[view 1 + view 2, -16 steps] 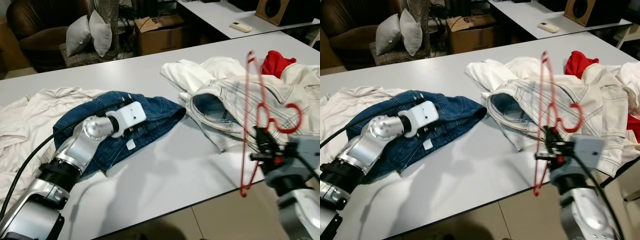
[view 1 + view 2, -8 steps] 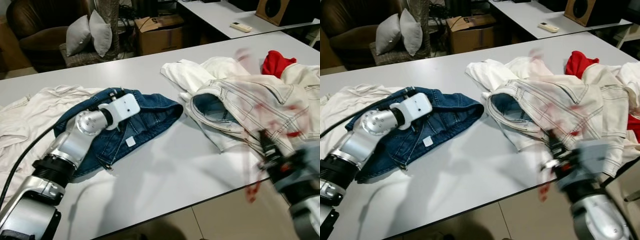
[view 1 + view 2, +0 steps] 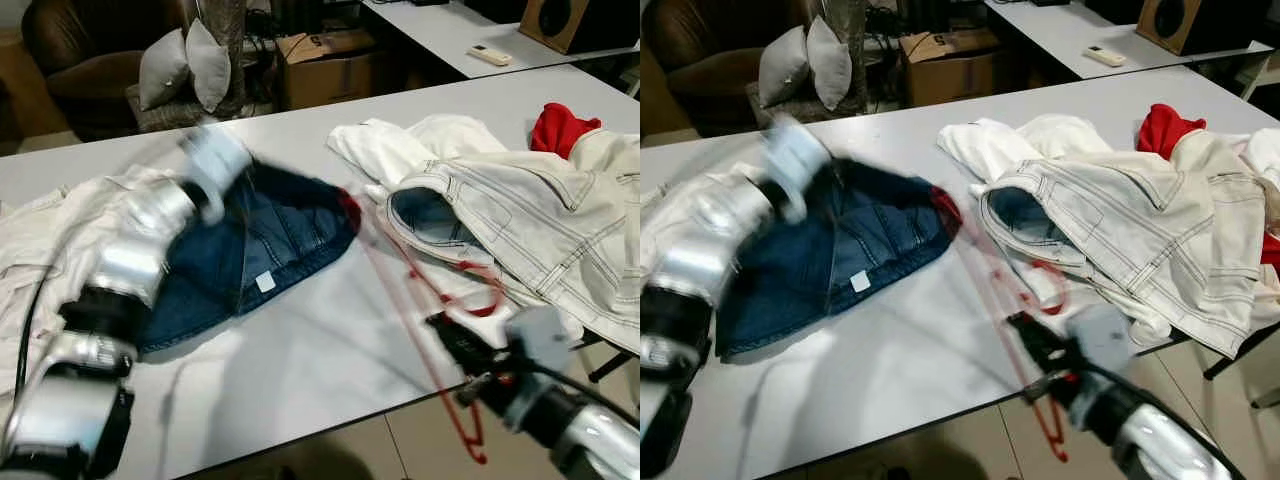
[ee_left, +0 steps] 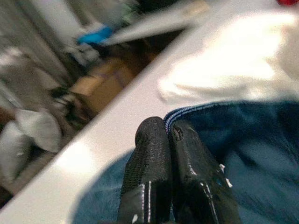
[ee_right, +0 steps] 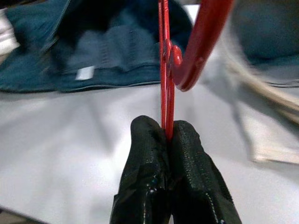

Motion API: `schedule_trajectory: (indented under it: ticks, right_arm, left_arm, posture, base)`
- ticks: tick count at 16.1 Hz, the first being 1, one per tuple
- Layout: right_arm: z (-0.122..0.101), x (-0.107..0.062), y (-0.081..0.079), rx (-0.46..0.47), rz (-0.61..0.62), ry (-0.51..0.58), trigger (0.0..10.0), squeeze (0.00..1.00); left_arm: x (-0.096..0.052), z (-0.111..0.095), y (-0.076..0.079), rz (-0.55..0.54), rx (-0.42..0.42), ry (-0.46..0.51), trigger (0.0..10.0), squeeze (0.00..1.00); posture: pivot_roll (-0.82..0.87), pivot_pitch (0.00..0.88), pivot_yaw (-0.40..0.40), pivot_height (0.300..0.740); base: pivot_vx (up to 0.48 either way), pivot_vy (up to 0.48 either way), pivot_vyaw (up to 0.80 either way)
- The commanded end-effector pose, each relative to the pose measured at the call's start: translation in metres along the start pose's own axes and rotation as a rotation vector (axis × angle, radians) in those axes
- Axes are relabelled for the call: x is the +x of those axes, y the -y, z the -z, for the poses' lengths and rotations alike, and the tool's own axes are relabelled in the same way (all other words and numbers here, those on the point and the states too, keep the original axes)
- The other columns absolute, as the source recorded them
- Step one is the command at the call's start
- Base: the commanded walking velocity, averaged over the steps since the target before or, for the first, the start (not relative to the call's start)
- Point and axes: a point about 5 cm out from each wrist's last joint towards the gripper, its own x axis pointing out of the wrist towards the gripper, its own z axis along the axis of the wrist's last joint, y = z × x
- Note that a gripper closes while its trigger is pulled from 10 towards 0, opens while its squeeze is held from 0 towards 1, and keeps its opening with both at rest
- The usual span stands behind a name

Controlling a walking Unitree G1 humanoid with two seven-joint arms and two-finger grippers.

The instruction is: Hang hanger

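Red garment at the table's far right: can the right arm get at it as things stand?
Probably not. The right gripper is shut on the red hanger, and the white denim garment lies between it and the red garment.

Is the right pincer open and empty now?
No, the right pincer is shut on the red hanger, as the right wrist view shows.

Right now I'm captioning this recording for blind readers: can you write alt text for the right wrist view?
The right gripper, its two black fingers shut, pinches a thin bar of a red plastic hanger that rises from the fingertips. Behind it, on a grey table, lies a blue denim garment with a small white label, blurred, and off to one side a pale garment.
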Motion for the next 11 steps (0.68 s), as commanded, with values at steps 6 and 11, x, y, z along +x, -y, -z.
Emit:
schedule_trajectory:
  ticks: [6,11]
  right_arm:
    - [0.000,0.025,0.002,-0.001,-0.059,-0.052,10.0,0.00]
    - [-0.012,0.079,0.032,0.015,-0.054,-0.070,10.0,0.00]
  left_arm:
    - [-0.014,-0.046,-0.035,-0.026,0.005,0.133,0.0,0.00]
    - [-0.028,-0.065,-0.032,0.161,0.076,0.131,0.0,0.00]
  posture:
    - [0.00,0.000,0.030,0.740]
    - [0.05,0.000,0.023,0.740]
  base:
    - [0.000,0.000,0.00]
    - [0.000,0.000,0.00]
